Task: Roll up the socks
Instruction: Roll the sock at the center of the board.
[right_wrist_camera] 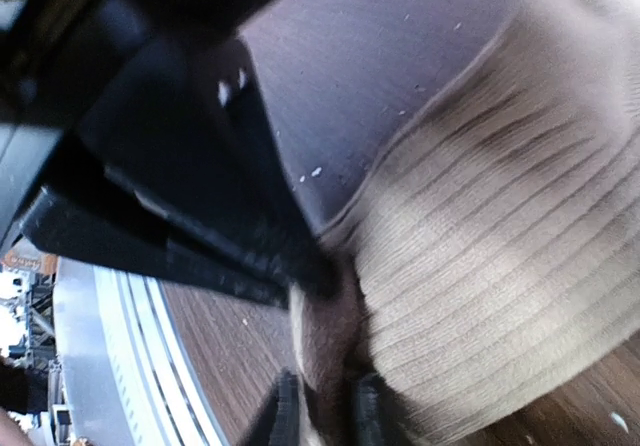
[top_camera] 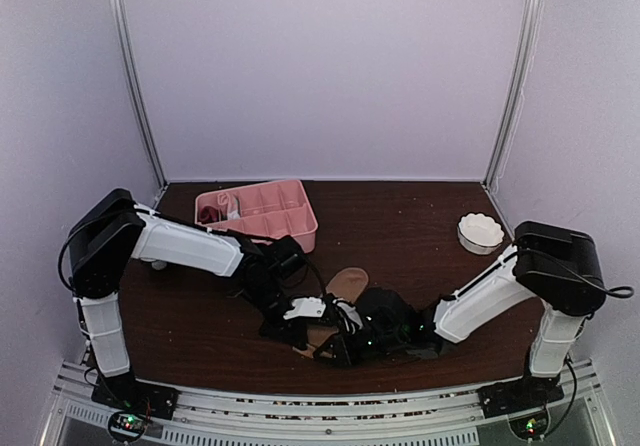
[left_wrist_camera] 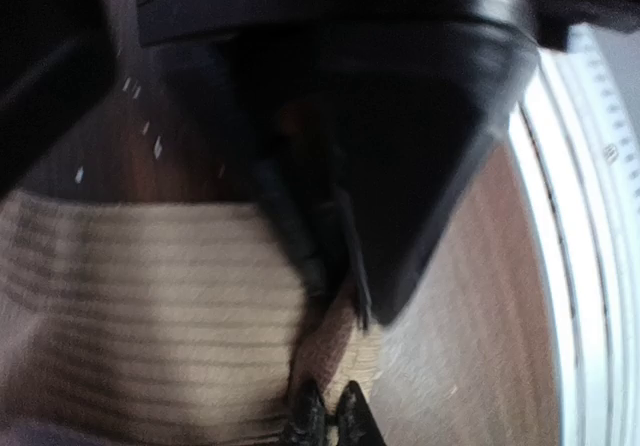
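A tan ribbed sock (top_camera: 348,284) lies on the dark wooden table (top_camera: 200,316) near the front middle, its near end bunched between both grippers. In the left wrist view the sock (left_wrist_camera: 150,306) fills the lower left. My left gripper (left_wrist_camera: 328,413) is shut, pinching a fold at the sock's edge. In the right wrist view the sock (right_wrist_camera: 500,266) spreads to the right. My right gripper (right_wrist_camera: 325,416) has a brown fold of that sock between its fingers, which stand a little apart. The two grippers (top_camera: 325,338) face each other almost tip to tip.
A pink divided tray (top_camera: 285,228) stands at the back left, behind the left arm. A small white scalloped bowl (top_camera: 480,232) sits at the back right. The metal rail of the table's front edge (top_camera: 330,411) runs just in front of both grippers.
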`<state>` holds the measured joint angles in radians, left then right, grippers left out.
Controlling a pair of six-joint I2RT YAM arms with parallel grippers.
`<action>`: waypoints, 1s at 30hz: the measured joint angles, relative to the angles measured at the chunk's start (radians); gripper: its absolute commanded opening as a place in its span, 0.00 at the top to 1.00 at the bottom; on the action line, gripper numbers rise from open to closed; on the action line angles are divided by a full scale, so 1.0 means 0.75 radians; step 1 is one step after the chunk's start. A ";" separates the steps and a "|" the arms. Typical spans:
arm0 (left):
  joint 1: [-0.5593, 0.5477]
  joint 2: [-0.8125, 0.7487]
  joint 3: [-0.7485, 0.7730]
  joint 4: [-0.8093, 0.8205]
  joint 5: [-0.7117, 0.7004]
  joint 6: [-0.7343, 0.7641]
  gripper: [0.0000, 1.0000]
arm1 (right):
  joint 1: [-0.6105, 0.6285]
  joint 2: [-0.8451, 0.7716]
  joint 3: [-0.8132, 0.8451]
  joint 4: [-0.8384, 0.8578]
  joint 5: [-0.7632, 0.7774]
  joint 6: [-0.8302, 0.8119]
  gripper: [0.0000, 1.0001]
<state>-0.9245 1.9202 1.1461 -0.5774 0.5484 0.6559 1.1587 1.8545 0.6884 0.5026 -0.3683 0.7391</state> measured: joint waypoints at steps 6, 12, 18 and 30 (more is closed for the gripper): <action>0.016 0.077 0.104 -0.130 0.185 0.025 1.00 | 0.049 -0.083 -0.017 -0.072 0.198 0.020 0.49; 0.055 0.202 0.226 -0.246 0.244 0.000 0.99 | 0.102 -0.202 -0.105 -0.146 0.479 -0.003 0.41; 0.107 0.313 0.338 -0.398 0.305 -0.081 0.99 | 0.272 -0.308 -0.188 -0.269 0.762 -0.093 0.27; 0.108 0.359 0.432 -0.568 0.296 -0.135 1.00 | 0.571 -0.373 -0.111 -0.836 1.464 0.034 0.03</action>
<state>-0.8433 2.1891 1.4700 -1.0031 0.7700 0.5549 1.5871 1.5749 0.6052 -0.1242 0.7300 0.7643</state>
